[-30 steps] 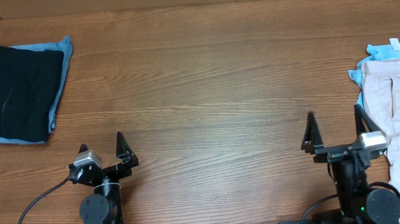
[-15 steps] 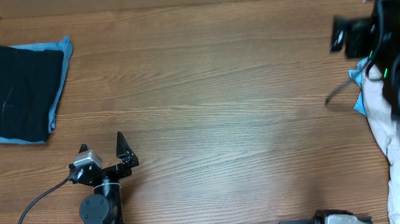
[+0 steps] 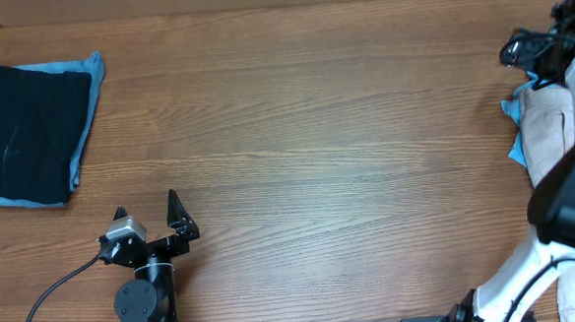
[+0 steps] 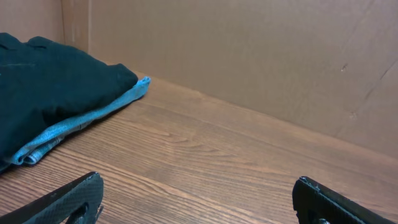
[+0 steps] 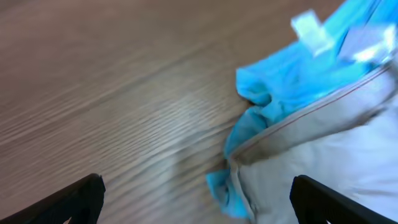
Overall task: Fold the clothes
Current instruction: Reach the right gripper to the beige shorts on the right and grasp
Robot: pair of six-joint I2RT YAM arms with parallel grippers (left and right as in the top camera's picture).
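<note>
The right tool (image 5: pixel 196 186) hangs wide open and empty over the shorts (image 5: pixel 323 155); closing there may catch the blue shirt (image 5: pixel 280 74) too.

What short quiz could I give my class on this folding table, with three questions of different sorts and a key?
1. True or false: the beige shorts lie over a light blue T-shirt on the right arm's side.
2. What lies on the blue cloth at the left? A: a black folded garment; B: a white towel; C: a red cap.
3. Fill in: the left gripper and the right gripper both hold nothing, jaws ____.
Key: 1 true; 2 A; 3 open.
</note>
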